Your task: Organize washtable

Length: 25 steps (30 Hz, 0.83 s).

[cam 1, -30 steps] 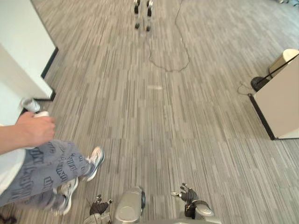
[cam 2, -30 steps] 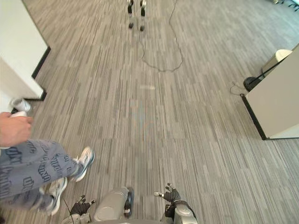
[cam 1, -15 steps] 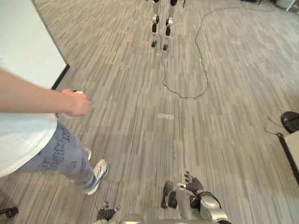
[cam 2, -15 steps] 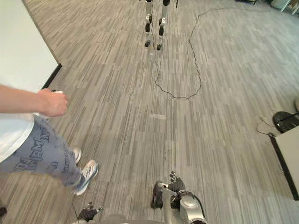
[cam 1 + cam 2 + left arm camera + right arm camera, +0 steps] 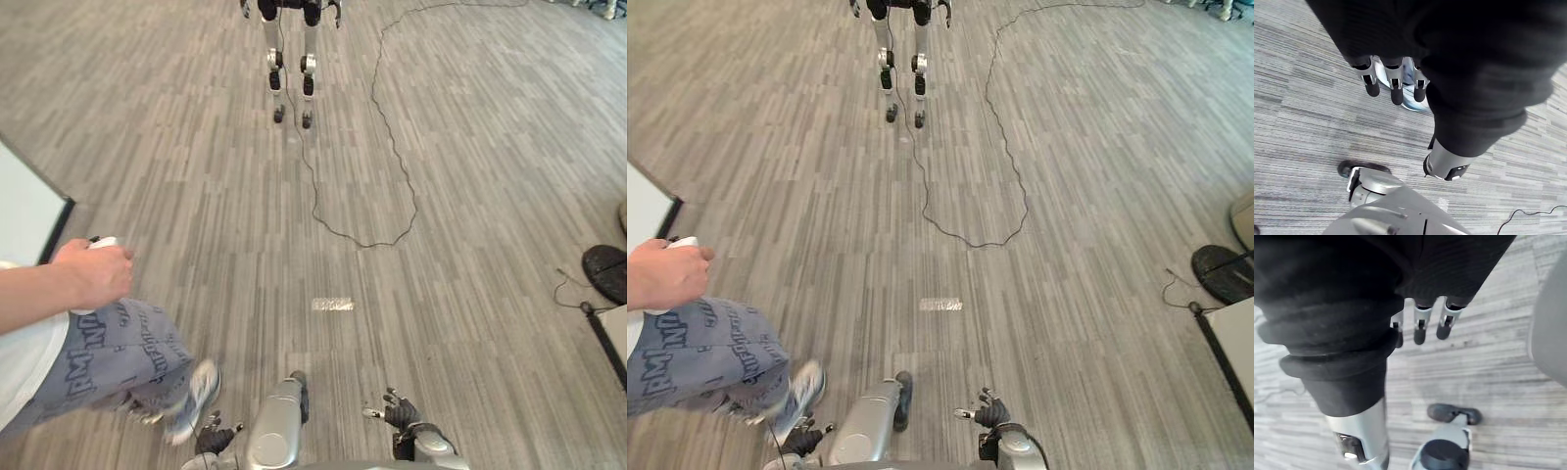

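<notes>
We are looking down on a grey striped floor [image 5: 470, 196] and taking the pale strip of tape [image 5: 332, 305] stuck on it as our mark. Our left hand [image 5: 214, 438] is hanging nearer to us than the tape and to its left. Our right hand [image 5: 400, 411] is hanging nearer to us and to the tape's right. Both are over bare floor and are touching nothing.

In the wrist views the left fingers [image 5: 1396, 90] and the right fingers [image 5: 1420, 332] are pointing straight out, relaxed, with nothing between them. So both hands are wide and are carrying nothing. We cannot tell where the washtable is standing relative to either hand, nor how it is looking.

Left of the tape a person is showing in grey patterned trousers [image 5: 108, 357], a white shirt [image 5: 20, 362] and a pale shoe [image 5: 196, 397]. The person's hand [image 5: 93, 276] is gripping a small white controller [image 5: 101, 242]. Farther left of the tape a white panel with a black edge [image 5: 24, 211] is going out of view.

Well beyond the tape the silver legs of another robot [image 5: 292, 69] are standing on the floor. Far to the right of the tape a dark round base [image 5: 607, 269] is lying just beside a pale board with a dark edge [image 5: 617, 333].
</notes>
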Available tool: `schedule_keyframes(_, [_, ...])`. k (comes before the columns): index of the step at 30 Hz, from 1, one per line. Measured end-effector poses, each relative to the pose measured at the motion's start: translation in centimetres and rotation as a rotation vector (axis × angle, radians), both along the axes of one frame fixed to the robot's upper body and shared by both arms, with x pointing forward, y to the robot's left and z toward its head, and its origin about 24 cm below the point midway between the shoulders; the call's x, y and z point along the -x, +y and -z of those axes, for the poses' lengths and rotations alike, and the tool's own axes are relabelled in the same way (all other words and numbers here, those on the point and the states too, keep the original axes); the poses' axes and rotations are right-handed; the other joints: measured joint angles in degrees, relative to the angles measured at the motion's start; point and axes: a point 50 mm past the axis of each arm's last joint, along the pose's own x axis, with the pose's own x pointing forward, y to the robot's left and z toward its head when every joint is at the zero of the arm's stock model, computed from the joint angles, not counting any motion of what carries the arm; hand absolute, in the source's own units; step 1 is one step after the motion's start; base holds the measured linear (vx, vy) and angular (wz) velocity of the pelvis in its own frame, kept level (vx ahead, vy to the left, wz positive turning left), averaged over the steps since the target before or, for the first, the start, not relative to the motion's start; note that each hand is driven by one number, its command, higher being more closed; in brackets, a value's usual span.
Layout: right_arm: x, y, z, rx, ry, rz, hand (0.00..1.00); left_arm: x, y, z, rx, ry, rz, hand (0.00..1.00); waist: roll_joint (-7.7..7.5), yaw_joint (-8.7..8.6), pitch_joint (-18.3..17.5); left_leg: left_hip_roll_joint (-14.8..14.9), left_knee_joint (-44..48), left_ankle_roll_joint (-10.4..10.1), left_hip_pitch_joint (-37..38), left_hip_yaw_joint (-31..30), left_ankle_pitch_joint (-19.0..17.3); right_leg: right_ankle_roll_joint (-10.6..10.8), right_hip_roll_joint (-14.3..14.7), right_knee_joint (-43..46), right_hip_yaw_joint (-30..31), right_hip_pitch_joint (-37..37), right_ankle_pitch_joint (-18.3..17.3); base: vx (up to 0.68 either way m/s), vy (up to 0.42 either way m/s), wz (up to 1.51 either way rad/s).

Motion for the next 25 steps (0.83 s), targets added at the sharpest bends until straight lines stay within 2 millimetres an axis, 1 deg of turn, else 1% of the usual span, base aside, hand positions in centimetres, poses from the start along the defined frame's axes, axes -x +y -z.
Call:
schedule_keyframes(1, [-0.2, 0.0, -0.1, 0.001, -0.013, -0.002, 0.0, 0.2, 0.2, 0.1, -0.001, 0.015, -0.001, 0.0, -0.33, -0.76, 0.45, -1.45, -0.01, 0.9, 4.06, -0.03, -2.53, 0.08, -1.61, 12.94, -0.16, -3.98, 1.65, 0.54, 0.294, 0.12])
schedule_keyframes(2, [-0.3, 0.0, -0.2, 0.003, -0.021, -0.005, 0.0, 0.4, 0.2, 0.2, 0.0, 0.024, -0.003, 0.0, 0.02, -1.22, 0.67, -1.89, -0.17, 1.24, 6.5, -0.12, -3.74, 0.22, -2.28, 17.19, -0.97, -5.22, 1.43, 0.54, 0.261, 0.19])
schedule_keyframes(3, [-0.4, -0.1, -0.3, 0.008, -0.027, -0.01, 0.0, 0.6, 0.1, 0.2, 0.003, 0.032, -0.003, 0.0, 0.75, -1.59, 1.06, -2.23, -0.8, 1.68, 10.43, -0.34, -5.25, -0.25, -2.8, 20.45, -2.59, -6.85, 0.56, 0.52, 0.224, 0.16])
schedule_keyframes(4, [-0.5, 0.0, -0.4, 0.009, -0.037, -0.018, 0.0, 0.7, 0.0, 0.3, 0.002, 0.037, 0.004, 0.0, 0.88, -1.79, 0.93, -2.38, -2.99, 2.24, 14.81, -0.19, -6.18, -0.43, -3.15, 20.43, -5.62, -9.21, -1.37, 0.48, 0.198, 0.22])
schedule_keyframes(5, [-0.8, 0.1, -0.6, 0.009, -0.051, -0.027, 0.0, 0.7, 0.1, 0.2, 0.001, 0.034, 0.007, 0.0, 0.88, -2.32, 0.91, -2.39, -5.41, 2.29, 18.53, -0.39, -6.73, -0.69, -3.02, 16.88, -9.08, -12.24, -3.47, 0.45, 0.151, 0.2])
schedule_keyframes(6, [-1.0, 0.1, -0.6, 0.011, -0.057, -0.028, 0.0, 0.7, 0.1, 0.3, 0.001, 0.034, 0.008, 0.0, 0.95, -2.47, 0.91, -2.41, -6.64, 2.14, 20.0, -0.54, -6.93, -0.39, -2.79, 14.17, -10.55, -13.98, -4.06, 0.44, 0.123, 0.14])
schedule_keyframes(7, [-1.4, 0.0, -0.8, 0.02, -0.073, -0.038, 0.0, 0.7, 0.0, 0.3, 0.003, 0.04, 0.012, 0.0, 1.22, -2.58, 0.93, -2.41, -9.38, 1.61, 22.74, -0.86, -7.24, -0.18, -0.96, 3.94, -12.18, -17.8, -3.87, 0.46, 0.115, 0.04])
schedule_keyframes(8, [-1.5, -0.1, -0.9, 0.026, -0.077, -0.046, 0.0, 0.7, 0.0, 0.3, 0.002, 0.041, 0.016, 0.0, 1.27, -2.64, 0.96, -2.41, -10.34, 1.17, 23.7, -1.04, -7.49, 0.06, 0.06, -1.02, -12.16, -18.73, -3.18, 0.47, 0.096, 0.14])
schedule_keyframes(9, [-1.6, -0.3, -0.9, 0.035, -0.079, -0.055, 0.0, 0.7, -0.1, 0.3, -0.002, 0.043, 0.026, 0.0, 1.35, -2.69, 1.01, -2.56, -11.65, -0.08, 25.68, -1.61, -8.26, -0.39, 2.25, -10.99, -11.8, -19.7, 0.12, 0.5, 0.065, 0.23])
schedule_keyframes(10, [-1.6, -0.4, -0.9, 0.04, -0.078, -0.06, 0.0, 0.7, -0.1, 0.3, -0.003, 0.045, 0.029, 0.0, 1.34, -2.68, 1.0, -2.64, -12.08, -0.91, 26.71, -1.8, -8.86, -0.85, 3.11, -14.84, -11.58, -19.81, 2.12, 0.64, 0.049, 0.52])
schedule_keyframes(11, [-1.6, -0.4, -1.0, 0.042, -0.078, -0.064, 0.0, 0.7, -0.1, 0.3, -0.005, 0.046, 0.035, 0.0, 1.37, -2.75, 0.86, -2.7, -11.88, -2.59, 28.99, -3.14, -11.04, -3.02, 4.7, -18.54, -11.48, -19.91, 6.66, 0.56, 0.008, 0.56])
schedule_keyframes(12, [-1.5, -0.3, -0.9, 0.042, -0.077, -0.066, 0.0, 0.7, -0.1, 0.3, -0.006, 0.045, 0.034, 0.0, 1.15, -2.8, 0.64, -2.7, -11.34, -3.82, 29.54, -3.78, -11.94, -4.26, 5.18, -18.5, -11.89, -19.88, 8.26, 0.62, -0.048, 0.92])
schedule_keyframes(13, [-1.2, -0.1, -0.9, 0.034, -0.072, -0.06, 0.0, 0.6, 0.2, 0.2, -0.011, 0.037, 0.018, 0.0, 0.29, -2.98, 0.09, -3.16, -7.15, -4.93, 28.93, -5.19, -12.69, -7.93, 5.12, -18.63, -12.29, -19.24, 13.89, 0.62, -0.079, 0.91])
schedule_keyframes(14, [-1.4, -0.2, -1.0, 0.038, -0.083, -0.056, 0.0, -0.1, -0.4, 0.2, 0.005, 0.021, 0.01, 0.0, 1.75, -3.01, -0.41, -2.06, -0.84, -5.02, 26.92, -5.51, -12.89, -7.36, 5.33, -17.31, -14.26, -18.65, 12.71, 0.72, -0.091, 0.96])
schedule_keyframes(15, [-1.3, -0.4, -1.0, 0.043, -0.081, -0.055, 0.0, -0.2, -1.1, 0.3, 0.025, 0.016, 0.002, 0.0, 3.54, -3.15, -0.98, -0.44, 6.47, -6.92, 23.4, -5.27, -11.71, -8.07, 6.05, -18.12, -15.78, -17.46, 11.56, 0.58, -0.051, 0.59])
schedule_keyframes(16, [-1.3, -0.6, -1.1, 0.049, -0.087, -0.059, 0.0, 0.0, -1.6, 0.4, 0.043, 0.014, -0.019, 0.0, 4.47, -2.93, -1.24, 1.74, 16.61, -9.42, 18.87, -4.14, -9.09, -7.78, 6.79, -20.82, -15.8, -14.4, 10.46, 0.55, -0.014, 0.27])
schedule_keyframes(17, [-1.2, -0.7, -1.1, 0.047, -0.083, -0.053, 0.0, 0.0, -1.8, 0.5, 0.05, 0.014, -0.021, 0.0, 5.07, -2.72, -1.31, 3.26, 19.58, -8.77, 17.08, -2.64, -9.91, -7.85, 7.12, -21.7, -15.66, -13.0, 10.37, 0.51, 0.01, 0.16])
schedule_keyframes(18, [-0.9, -0.8, -0.9, 0.044, -0.066, -0.036, 0.0, -0.3, -1.8, 0.4, 0.048, 0.006, -0.016, 0.0, 5.17, -2.77, -1.27, 5.72, 21.19, -7.14, 15.2, 0.62, -11.35, -8.06, 6.84, -24.63, -15.64, -8.67, 10.19, 0.55, 0.021, 0.12])
schedule_keyframes(19, [-0.8, -1.0, -0.8, 0.047, -0.055, -0.033, 0.0, -0.3, -1.8, 0.3, 0.046, 0.002, -0.013, 0.0, 4.43, -2.65, -0.87, 6.04, 19.45, -7.2, 14.84, 1.17, -11.9, -8.06, 6.21, -25.9, -15.37, -6.13, 10.19, 0.42, 0.03, 0.15])
schedule_keyframes(20, [-0.7, -1.1, -0.7, 0.046, -0.049, -0.025, 0.0, -0.4, -1.8, 0.3, 0.044, -0.003, -0.012, 0.0, 4.27, -2.56, -0.78, 5.88, 17.33, -7.38, 14.64, 1.06, -12.13, -8.06, 5.68, -26.54, -14.94, -4.68, 10.19, 0.36, 0.086, -0.01])
schedule_keyframes(21, [-0.6, -1.1, -0.6, 0.042, -0.04, -0.011, 0.0, -0.4, -1.7, 0.2, 0.039, -0.005, 0.001, 0.0, 4.1, -2.52, -0.8, 4.9, 11.79, -7.4, 13.92, -0.06, -12.12, -8.05, 4.53, -27.07, -14.57, -2.99, 10.19, 0.28, 0.142, -0.18])
schedule_keyframes(22, [-0.6, -1.1, -0.4, 0.044, -0.026, -0.011, 0.0, -0.5, -1.9, 0.2, 0.036, -0.004, 0.025, 0.0, 4.37, -2.59, -0.96, 3.98, 0.58, -8.56, 13.55, -2.77, -10.85, -7.77, 3.9, -27.15, -13.63, -2.27, 10.09, 0.25, 0.162, -0.27])
schedule_keyframes(23, [-0.4, -1.2, -0.4, 0.046, -0.02, -0.011, 0.0, -0.5, -2.1, 0.3, 0.04, -0.001, 0.036, 0.0, 5.03, -2.55, -1.28, 4.6, -5.13, -9.04, 13.73, -3.76, -7.71, -6.59, 4.14, -27.36, -13.27, -2.13, 10.07, 0.2, 0.199, -0.41])
schedule_keyframes(24, [-0.4, -1.6, -0.4, 0.056, -0.018, -0.006, 0.0, -0.4, -2.4, 0.4, 0.048, 0.003, 0.04, 0.0, 6.4, -2.51, -1.57, 5.85, -7.98, -6.79, 13.1, -3.34, -0.18, -4.18, 5.25, -27.58, -12.46, -1.75, 8.84, 0.21, 0.169, -0.51])
schedule_keyframes(25, [-0.3, -0.9, -0.2, 0.04, -0.007, 0.008, 0.0, -0.3, -1.6, 0.4, 0.03, 0.012, 0.037, 0.0, 4.63, -2.56, -1.86, 4.6, -8.04, -6.77, 14.4, -2.32, -0.6, -2.01, 4.01, -28.65, -11.1, -0.46, 7.9, 0.17, 0.13, -0.41])
